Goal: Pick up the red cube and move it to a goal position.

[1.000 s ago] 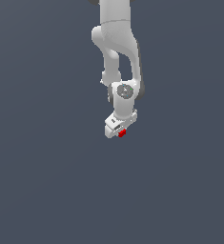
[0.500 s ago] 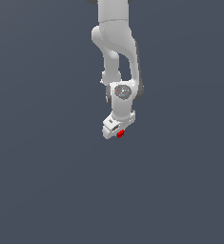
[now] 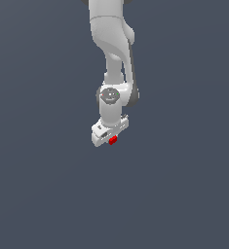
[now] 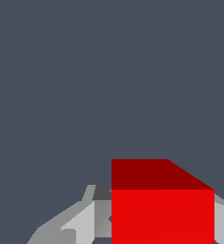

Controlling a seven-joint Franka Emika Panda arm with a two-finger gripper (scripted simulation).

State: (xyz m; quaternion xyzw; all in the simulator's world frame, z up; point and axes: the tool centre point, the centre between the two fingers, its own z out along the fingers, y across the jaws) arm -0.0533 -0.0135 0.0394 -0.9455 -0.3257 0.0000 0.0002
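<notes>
In the exterior view, the white, jointed Franka arm [image 3: 111,53] reaches down from the top edge of the picture and ends in a white two-fingered gripper [image 3: 111,138] pointing downward over a plain slate-grey ground [image 3: 38,185]. The tiny bright red, plain-faced cube [image 3: 113,140] sits right at the gripper's tip, touching the white body and slightly toward the exterior view's right of it. The fingers themselves are too small here to make out one by one. No shadow or edge shows whether the cube is resting on the ground or lifted clear of it, so its height cannot be told from this view.

In the wrist view, the red cube [image 4: 162,214] fills much of the near field, with a bright face and a darker red face above it. Pale grey finger parts [image 4: 80,224] show on one side of it and a sliver of grey on the other, so the cube lies between the jaws, which appear closed against it; the hand looks to be gripping the cube.

As a judgement, the pick-up part seems done or nearly so: the cube is in the hand. What remains is the carry to the goal position. No goal marker is visible in either view, so how close the cube is to it cannot be said.
</notes>
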